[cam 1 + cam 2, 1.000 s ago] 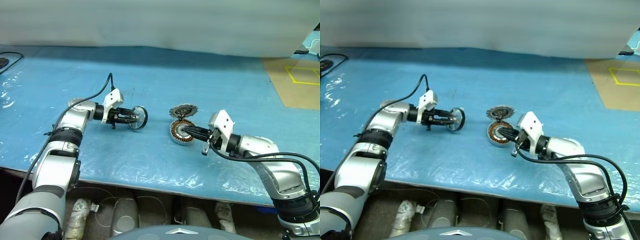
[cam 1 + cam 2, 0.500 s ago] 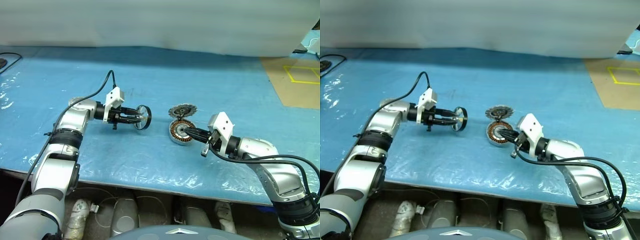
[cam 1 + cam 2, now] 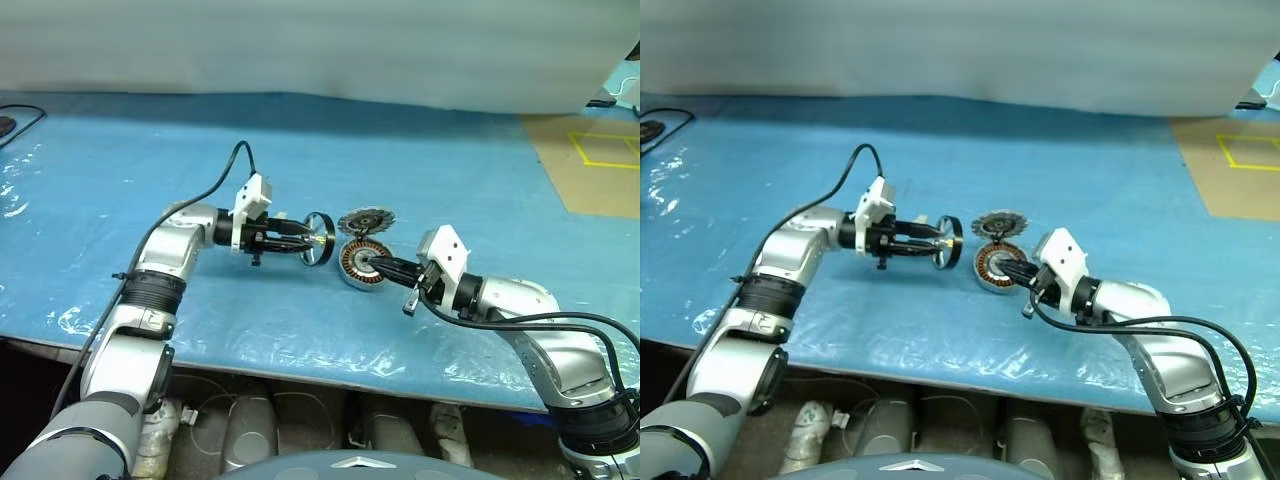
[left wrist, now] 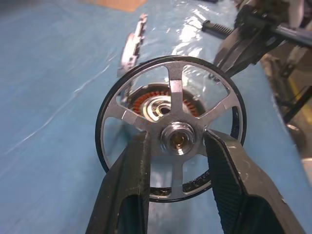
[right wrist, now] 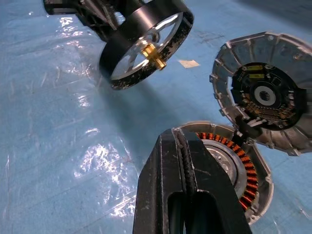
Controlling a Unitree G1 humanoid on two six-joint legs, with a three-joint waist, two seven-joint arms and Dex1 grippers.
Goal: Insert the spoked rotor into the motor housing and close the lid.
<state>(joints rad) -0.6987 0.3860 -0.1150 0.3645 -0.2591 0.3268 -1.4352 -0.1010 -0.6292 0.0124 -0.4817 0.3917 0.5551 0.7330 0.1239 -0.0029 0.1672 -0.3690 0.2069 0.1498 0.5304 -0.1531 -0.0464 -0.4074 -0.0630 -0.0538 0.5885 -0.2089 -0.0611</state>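
My left gripper (image 3: 306,240) grips the hub of the spoked rotor (image 3: 321,238), a silver wheel with a dark rim, and holds it on edge just above the table. In the left wrist view both fingers (image 4: 132,175) clamp the hub of the rotor (image 4: 175,95). Through its spokes I see the motor housing (image 4: 152,104). The housing (image 3: 360,264), with copper windings, lies just right of the rotor. The ribbed lid (image 3: 366,220) leans tilted behind the housing. My right gripper (image 5: 176,136) is shut and empty, its tips over the housing (image 5: 239,163).
The table (image 3: 300,130) is covered in a wrinkled blue plastic sheet, and its front edge (image 3: 300,362) runs close below the arms. A brown board with yellow tape (image 3: 590,165) lies at the far right. A black cable (image 3: 20,118) sits at the far left.
My left gripper has carried the rotor to the right, from mid-table to just beside the housing. The right gripper, housing and lid have stayed put.
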